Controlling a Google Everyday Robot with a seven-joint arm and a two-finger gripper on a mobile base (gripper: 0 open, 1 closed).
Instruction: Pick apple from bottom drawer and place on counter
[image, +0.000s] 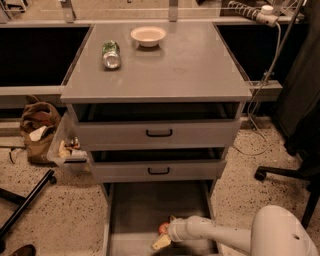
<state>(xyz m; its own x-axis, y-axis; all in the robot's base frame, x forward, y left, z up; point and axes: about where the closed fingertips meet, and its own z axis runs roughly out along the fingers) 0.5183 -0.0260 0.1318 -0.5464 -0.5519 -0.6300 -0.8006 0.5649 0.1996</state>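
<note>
The bottom drawer (135, 210) is pulled out at floor level below two drawers with black handles. The apple (163, 228) shows as a small red patch on the drawer floor near its front, partly hidden by my arm. My gripper (164, 236) reaches into the drawer from the lower right, right at the apple and touching or nearly touching it. My white arm (220, 235) runs back to the lower right corner. The grey counter (190, 65) tops the cabinet.
A cream bowl (148, 35) and a green-labelled can (111, 54) lying on its side sit at the counter's back left. A brown bag (37, 130) and a plastic bin (67, 147) stand left of the cabinet. A chair base (285, 172) is at the right.
</note>
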